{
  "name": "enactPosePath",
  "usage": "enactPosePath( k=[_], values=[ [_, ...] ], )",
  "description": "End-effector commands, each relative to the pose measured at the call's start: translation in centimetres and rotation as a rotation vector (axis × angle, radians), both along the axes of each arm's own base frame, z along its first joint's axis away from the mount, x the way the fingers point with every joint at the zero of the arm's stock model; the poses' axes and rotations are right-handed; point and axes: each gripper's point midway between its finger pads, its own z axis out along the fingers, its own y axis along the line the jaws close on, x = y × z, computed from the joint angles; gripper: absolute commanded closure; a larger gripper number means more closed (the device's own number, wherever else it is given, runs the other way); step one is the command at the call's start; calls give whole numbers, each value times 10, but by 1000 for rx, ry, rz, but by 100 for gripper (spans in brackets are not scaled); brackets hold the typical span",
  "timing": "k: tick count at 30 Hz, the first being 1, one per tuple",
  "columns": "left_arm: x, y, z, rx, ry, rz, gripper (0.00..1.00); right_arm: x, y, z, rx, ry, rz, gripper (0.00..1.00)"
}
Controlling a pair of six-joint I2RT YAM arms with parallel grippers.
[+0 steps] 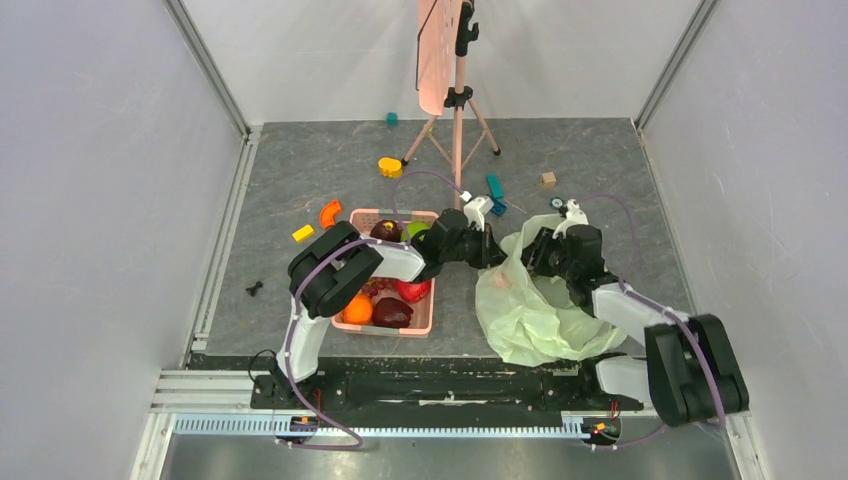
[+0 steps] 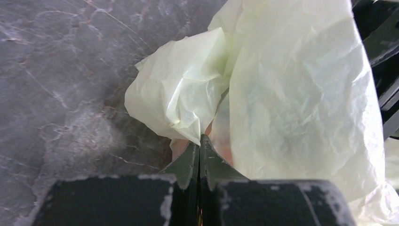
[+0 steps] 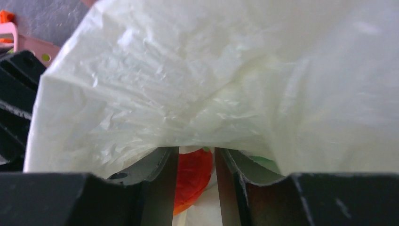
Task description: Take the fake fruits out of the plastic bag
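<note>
On the grey marbled table (image 1: 300,170), the thin, crinkly pale-green plastic bag (image 1: 530,310) lies crumpled toward 5 o'clock. The pink plastic basket (image 1: 365,214) sits just beside it at its 9 o'clock. The left gripper (image 2: 200,141) meets the bag's 10 o'clock edge, jaws closed tight on a fold of the film. The right gripper (image 3: 196,151) reaches into the bag from 1 o'clock, jaws narrow around a glossy orange-red fake fruit (image 3: 190,179) inside. Whether they actually pinch it cannot be told.
</note>
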Motion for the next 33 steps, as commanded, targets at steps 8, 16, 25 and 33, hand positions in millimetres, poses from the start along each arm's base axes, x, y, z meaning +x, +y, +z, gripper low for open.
enactPosePath(
  k=[8,16,25,33],
  values=[
    [7,14,39,68,-153,-8,98,-29,-50,29,-201,-33,-141,64],
    [13,22,35,114,-183,7,98,-38,-63,84,-234,-122,-188,62],
    [12,23,31,116,-185,-2,98,-44,-57,122,-204,-188,-152,58],
    [1,8,52,-27,-229,-125,98,-61,-16,73,-109,-45,86,56]
  ],
)
